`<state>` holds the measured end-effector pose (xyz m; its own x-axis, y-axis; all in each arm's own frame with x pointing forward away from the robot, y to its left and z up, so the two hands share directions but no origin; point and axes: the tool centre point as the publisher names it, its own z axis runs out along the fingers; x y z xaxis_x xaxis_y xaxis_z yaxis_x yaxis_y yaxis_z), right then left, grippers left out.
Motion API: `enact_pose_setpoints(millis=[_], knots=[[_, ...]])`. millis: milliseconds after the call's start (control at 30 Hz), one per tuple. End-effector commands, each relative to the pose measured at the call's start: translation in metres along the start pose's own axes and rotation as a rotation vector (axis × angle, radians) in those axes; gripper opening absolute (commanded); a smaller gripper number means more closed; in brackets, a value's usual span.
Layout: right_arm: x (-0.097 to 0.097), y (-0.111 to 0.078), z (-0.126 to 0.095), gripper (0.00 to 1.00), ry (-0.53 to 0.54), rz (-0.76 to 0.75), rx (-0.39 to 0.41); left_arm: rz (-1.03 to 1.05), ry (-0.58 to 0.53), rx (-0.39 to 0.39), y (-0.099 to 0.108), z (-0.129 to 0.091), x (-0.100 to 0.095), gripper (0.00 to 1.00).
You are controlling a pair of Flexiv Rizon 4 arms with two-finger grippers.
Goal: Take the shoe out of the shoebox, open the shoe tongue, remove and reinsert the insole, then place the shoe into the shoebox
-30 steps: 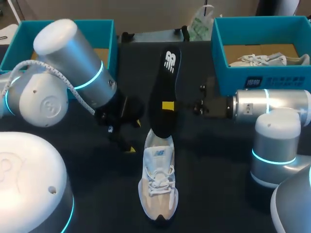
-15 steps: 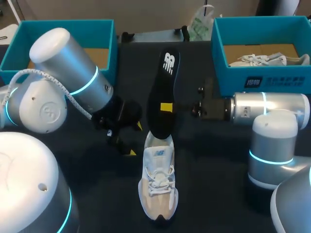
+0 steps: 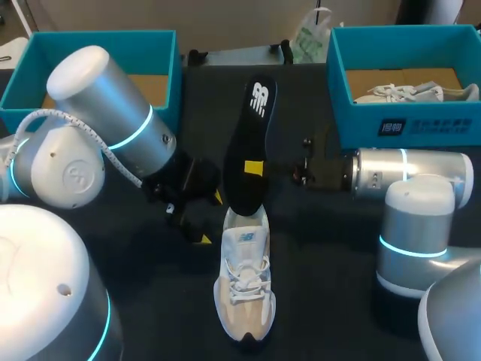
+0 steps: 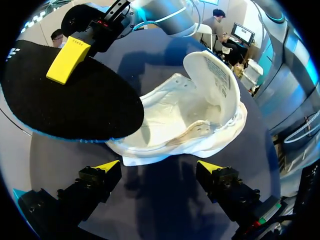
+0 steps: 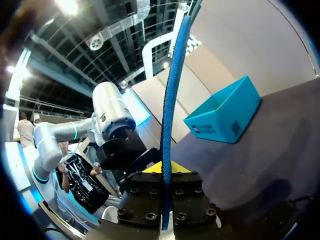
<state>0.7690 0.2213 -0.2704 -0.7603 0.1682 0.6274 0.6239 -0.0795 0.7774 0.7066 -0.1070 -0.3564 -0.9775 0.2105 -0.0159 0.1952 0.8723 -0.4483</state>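
Shoe (image 3: 244, 289) lies on the table (image 3: 323, 301) nearest the robot, toe toward it and heel away. Its tongue (image 4: 212, 75) stands up and the mouth is open.

Left gripper (image 3: 209, 218) sits just beside the heel on the left arm's side, fingers spread with nothing between them.

Insole (image 3: 252, 135) sits beyond the heel, pinched near mid-length by the right gripper (image 3: 255, 168), which comes in from the right.

Key relation: the insole's long axis runs nearly in line with the shoe's, with its near end over the heel opening. Whether they touch there cannot be told. Reinsertion likely means sliding it toeward. The right arm carries it; the left is nearer the shoe.

Count:
- one insole
- two shoes, with the second shoe (image 3: 409, 92) in the right shoebox (image 3: 391, 128)
- two boxes, the left shoebox (image 3: 169, 68) opposite
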Motion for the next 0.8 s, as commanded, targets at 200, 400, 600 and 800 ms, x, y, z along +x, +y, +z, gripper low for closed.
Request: enact_pose_setpoints(millis=[200,400,600,800], knots=[[0.004,-0.012,0.012,0.0,-0.028,-0.001,-0.027,0.001,0.0,0.001,0.001,0.001,0.0,1.0],[0.003,-0.016,0.011,0.0,-0.051,-0.011,-0.057,0.001,0.0,0.001,0.001,0.001,0.0,1.0],[0.0,-0.022,0.005,0.0,-0.058,-0.007,-0.107,0.001,0.0,0.001,0.001,0.001,0.0,1.0],[-0.001,-0.027,0.005,0.0,-0.048,0.004,-0.12,0.001,0.0,0.001,0.001,0.001,0.0,1.0]])
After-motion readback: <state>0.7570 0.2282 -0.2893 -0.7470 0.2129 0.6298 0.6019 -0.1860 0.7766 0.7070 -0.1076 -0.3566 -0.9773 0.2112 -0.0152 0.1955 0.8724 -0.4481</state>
